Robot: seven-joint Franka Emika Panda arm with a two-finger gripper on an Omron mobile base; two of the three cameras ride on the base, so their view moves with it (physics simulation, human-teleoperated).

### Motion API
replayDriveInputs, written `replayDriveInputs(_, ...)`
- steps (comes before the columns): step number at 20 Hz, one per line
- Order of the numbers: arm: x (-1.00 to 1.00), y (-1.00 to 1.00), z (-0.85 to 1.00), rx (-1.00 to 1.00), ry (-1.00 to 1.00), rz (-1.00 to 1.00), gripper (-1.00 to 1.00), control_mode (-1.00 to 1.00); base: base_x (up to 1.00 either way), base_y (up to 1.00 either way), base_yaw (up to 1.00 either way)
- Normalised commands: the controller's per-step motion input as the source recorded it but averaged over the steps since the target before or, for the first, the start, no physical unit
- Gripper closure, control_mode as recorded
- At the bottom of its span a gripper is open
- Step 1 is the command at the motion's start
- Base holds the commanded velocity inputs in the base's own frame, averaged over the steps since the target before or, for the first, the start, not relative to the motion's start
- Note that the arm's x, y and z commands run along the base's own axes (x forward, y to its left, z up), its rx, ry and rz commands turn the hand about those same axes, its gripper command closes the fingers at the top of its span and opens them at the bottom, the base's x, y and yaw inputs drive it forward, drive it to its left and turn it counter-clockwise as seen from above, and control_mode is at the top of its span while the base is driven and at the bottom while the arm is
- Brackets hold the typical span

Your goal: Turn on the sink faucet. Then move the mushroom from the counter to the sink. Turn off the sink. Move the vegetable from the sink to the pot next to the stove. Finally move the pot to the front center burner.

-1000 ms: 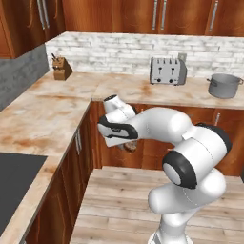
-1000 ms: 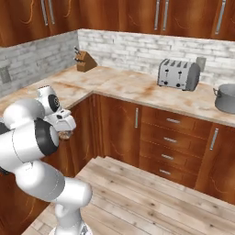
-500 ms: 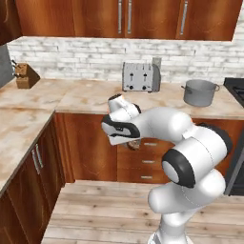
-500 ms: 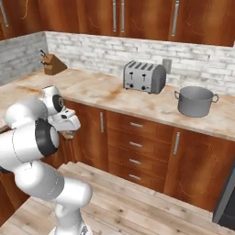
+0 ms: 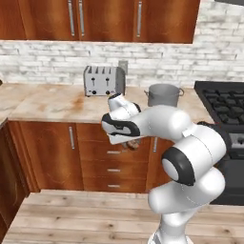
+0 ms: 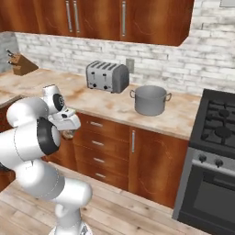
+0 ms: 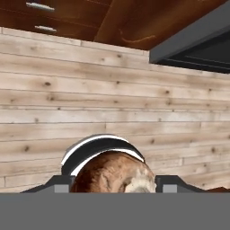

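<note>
In the hand view we are seeing the mushroom (image 7: pixel 114 173) sitting low at center, clamped between the two fingertips (image 7: pixel 60 183) of the gripper (image 7: pixel 112 184), whose jaws are standing partly apart around the brown cap. In the right base view the pot (image 6: pixel 149 100) is resting on the counter (image 6: pixel 110 106) at center, and the stove (image 6: pixel 219 126) is occupying the right edge.
</note>
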Motion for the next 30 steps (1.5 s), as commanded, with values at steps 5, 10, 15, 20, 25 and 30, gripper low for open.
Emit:
replayDriveInputs(5, 0.00, 0.00, 0.00, 0.00, 0.00, 0.00, 1.00, 1.00, 0.24, -0.85, -0.08)
replayDriveInputs(10, 0.00, 0.00, 0.00, 0.00, 0.00, 0.00, 1.00, 1.00, 0.25, -0.76, -0.10)
replayDriveInputs(15, 0.00, 0.00, 0.00, 0.00, 0.00, 0.00, 1.00, 1.00, 0.30, -0.72, -0.11)
replayDriveInputs(20, 0.00, 0.00, 0.00, 0.00, 0.00, 0.00, 1.00, 1.00, 0.38, -0.70, -0.12)
replayDriveInputs(25, 0.00, 0.00, 0.00, 0.00, 0.00, 0.00, 1.00, 1.00, 0.48, -0.38, -0.18)
replayDriveInputs(30, 0.00, 0.00, 0.00, 0.00, 0.00, 0.00, 1.00, 1.00, 0.53, -0.33, -0.18)
